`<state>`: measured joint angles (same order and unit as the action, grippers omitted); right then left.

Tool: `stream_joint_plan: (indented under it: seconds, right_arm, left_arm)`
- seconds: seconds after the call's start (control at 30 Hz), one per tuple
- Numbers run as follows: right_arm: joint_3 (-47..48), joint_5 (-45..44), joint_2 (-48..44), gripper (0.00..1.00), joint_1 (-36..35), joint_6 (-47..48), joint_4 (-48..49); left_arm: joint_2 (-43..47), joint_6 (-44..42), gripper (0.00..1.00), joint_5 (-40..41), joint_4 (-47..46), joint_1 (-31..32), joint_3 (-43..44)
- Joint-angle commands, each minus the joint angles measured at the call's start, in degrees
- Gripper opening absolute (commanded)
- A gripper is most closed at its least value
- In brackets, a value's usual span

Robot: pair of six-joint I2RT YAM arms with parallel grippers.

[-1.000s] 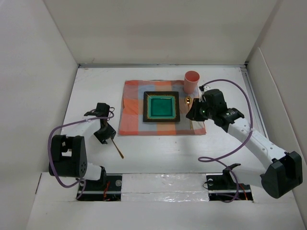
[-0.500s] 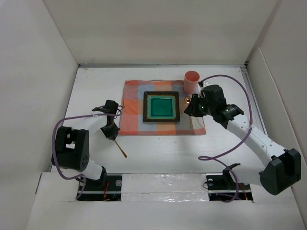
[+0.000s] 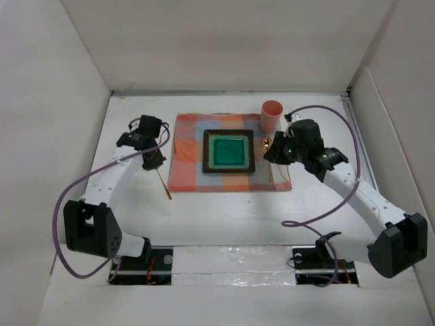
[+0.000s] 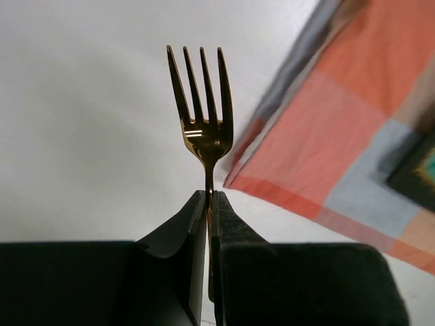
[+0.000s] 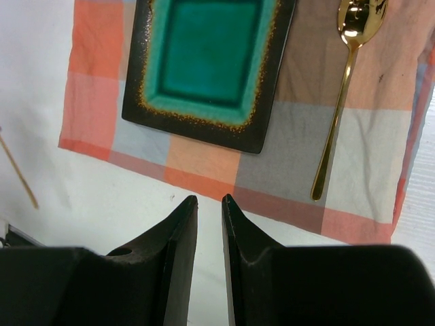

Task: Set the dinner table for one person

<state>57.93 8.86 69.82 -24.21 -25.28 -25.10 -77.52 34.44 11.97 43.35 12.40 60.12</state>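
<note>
Grips one gold fork with the left fingers, clenched on its thin neck just below the four tines, with barely a slit between them. Holds it over the left part of the white table, tines pointing away from the wrist camera, the handle running back toward the near edge in the top view (a thin gold line just off the cloth's left hem; cannot tell whether its end touches the table). Carries nothing in the right fingers: parted by a narrow gap only, released, touching no object, hanging above the near hem of the checked cloth, right of the table's middle. Counts out as one fork, one gold spoon, one square plate, one pink cup, one orange-and-grey cloth and two arms. Shows the spoon lying flat on the cloth, just beside the plate's right side but apart from it, bowl toward the far edge and handle toward the near edge. Shows the plate, green glaze inside a dark speckled rim, resting on the cloth's middle. Puts the cup upright at the cloth's far right corner, toward the far edge of the table. Finds the table under all of it, plain and matte, reaching from the arm bases at the near edge to the far wall, bare white on both sides of the cloth.
</note>
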Motion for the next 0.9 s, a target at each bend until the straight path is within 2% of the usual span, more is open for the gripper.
stream_joint_plan:
  seconds: [0.0, 0.07, 0.13, 0.2, 0.23, 0.3, 0.4, 0.47, 0.5, 0.53, 0.57, 0.63, 0.87]
  right_arm:
    - [2.2, -0.1, -1.2, 0.27, 1.2, 0.1, 0.7]
    - [2.4, 0.1, -1.0, 0.26, 1.2, 0.0, 0.2]
    - [2.6, -0.1, -0.8, 0.13, 1.8, -0.1, 0.0]
    - [2.5, -0.3, -0.7, 0.00, 2.4, -0.2, 0.2]
    - [2.4, -0.6, -0.7, 0.00, 3.1, -0.3, 0.2]
    - [2.9, -1.3, 0.2, 0.00, 3.7, -0.3, -0.2]
    - [4.6, -1.7, 1.0, 0.00, 5.2, 0.1, -3.0]
    - [4.7, -2.0, 0.7, 0.08, 5.7, 0.1, -3.9]
    - [4.7, -2.2, 0.5, 0.15, 6.3, 0.1, -4.1]
    - [4.4, -2.2, 0.2, 0.32, 6.3, 0.1, -4.1]
    - [4.1, -2.2, 0.2, 0.40, 6.3, 0.1, -4.2]
    - [3.1, -2.1, 0.1, 0.49, 6.3, 0.0, -4.3]
    - [2.0, -2.0, 0.3, 0.49, 6.3, -0.1, -4.7]
  left_arm:
    - [-2.1, -6.8, 0.00, 4.3, 3.9, 0.3, 9.8]
    - [-5.5, -9.0, 0.00, 4.4, 3.1, 0.8, 15.8]
    - [-7.7, -11.1, 0.00, 2.8, 1.2, 0.8, 19.1]
    - [-11.5, -12.4, 0.00, 5.1, 0.1, 3.7, 23.5]
    - [-15.4, -13.2, 0.00, 10.0, 0.8, 8.1, 25.5]
    - [-20.1, -13.6, 0.00, 13.6, 2.0, 11.3, 31.5]
    - [-25.9, -13.8, 0.00, 10.5, 2.1, 12.0, 35.1]
    - [-26.9, -14.8, 0.00, 9.4, -0.7, 12.0, 34.1]
    - [-27.2, -15.0, 0.00, 9.4, -1.0, 12.0, 34.1]
    - [-27.7, -15.3, 0.00, 10.3, -1.3, 12.0, 34.1]
    - [-28.5, -15.7, 0.00, 10.8, -1.4, 12.0, 34.3]
    - [-30.4, -16.8, 0.00, 11.1, -1.5, 12.0, 35.0]
    - [-32.9, -16.9, 0.00, 11.6, -2.8, 14.7, 33.8]
